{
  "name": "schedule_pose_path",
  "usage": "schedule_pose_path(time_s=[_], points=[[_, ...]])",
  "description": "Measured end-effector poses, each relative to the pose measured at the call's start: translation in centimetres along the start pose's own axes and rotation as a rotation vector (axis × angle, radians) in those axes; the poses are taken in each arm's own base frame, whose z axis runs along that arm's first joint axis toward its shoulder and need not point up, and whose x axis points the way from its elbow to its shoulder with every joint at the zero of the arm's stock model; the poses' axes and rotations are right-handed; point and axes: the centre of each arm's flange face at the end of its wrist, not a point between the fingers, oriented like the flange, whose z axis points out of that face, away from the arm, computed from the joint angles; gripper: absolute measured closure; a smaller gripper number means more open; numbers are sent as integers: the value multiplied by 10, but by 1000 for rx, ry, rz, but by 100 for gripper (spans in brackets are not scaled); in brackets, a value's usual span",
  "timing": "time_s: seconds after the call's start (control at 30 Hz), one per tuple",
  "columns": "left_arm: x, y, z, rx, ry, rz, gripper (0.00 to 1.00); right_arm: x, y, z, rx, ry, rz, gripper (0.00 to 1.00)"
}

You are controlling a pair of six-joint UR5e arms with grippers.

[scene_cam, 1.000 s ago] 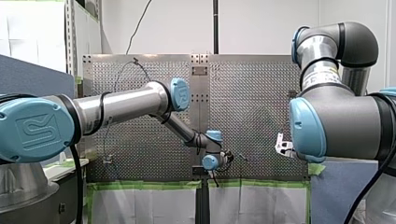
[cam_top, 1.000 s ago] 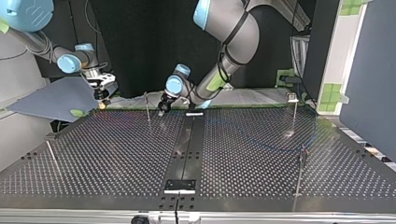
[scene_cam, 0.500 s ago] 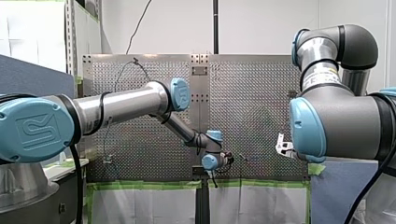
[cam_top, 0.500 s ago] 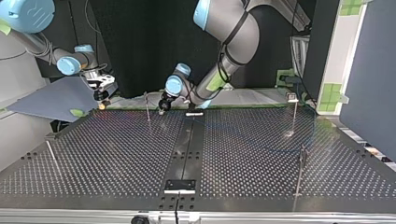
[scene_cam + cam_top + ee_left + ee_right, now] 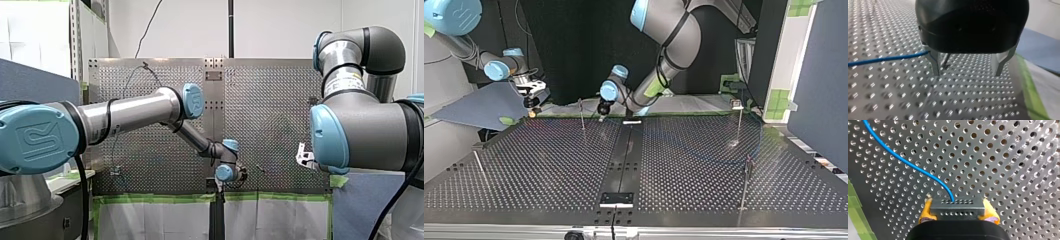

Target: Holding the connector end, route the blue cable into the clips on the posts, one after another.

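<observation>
The blue cable [image 5: 910, 165] runs out of a grey connector block [image 5: 958, 206], and my right gripper [image 5: 958, 212] is shut on that block with its yellow pads. In the top view my right gripper [image 5: 532, 106] hangs at the far left edge of the perforated table [image 5: 549, 165]. My left gripper [image 5: 968, 70] stands open just above the plate, with nothing between its metal fingers [image 5: 935, 65]. The cable [image 5: 885, 59] passes along the outer side of one finger. In the top view my left gripper [image 5: 602, 115] is next to a thin post [image 5: 581, 114] at the far middle.
More thin posts stand at the top view's far right [image 5: 740, 117], near right [image 5: 746, 180] and near left [image 5: 478, 162]. A black strip [image 5: 624, 160] runs down the table's middle. Green tape [image 5: 165, 198] lines the table's edge in the front view.
My left gripper has opened and let go of the blue cable, then lifted slightly and shifted a little away from the post. My right gripper has hardly moved.
</observation>
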Motion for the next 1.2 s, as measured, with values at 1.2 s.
schedule_pose_path(time_s=[1.2], points=[[16, -36, -27, 79, 167, 39, 0, -19, 3, -4, 1, -37, 27, 100]])
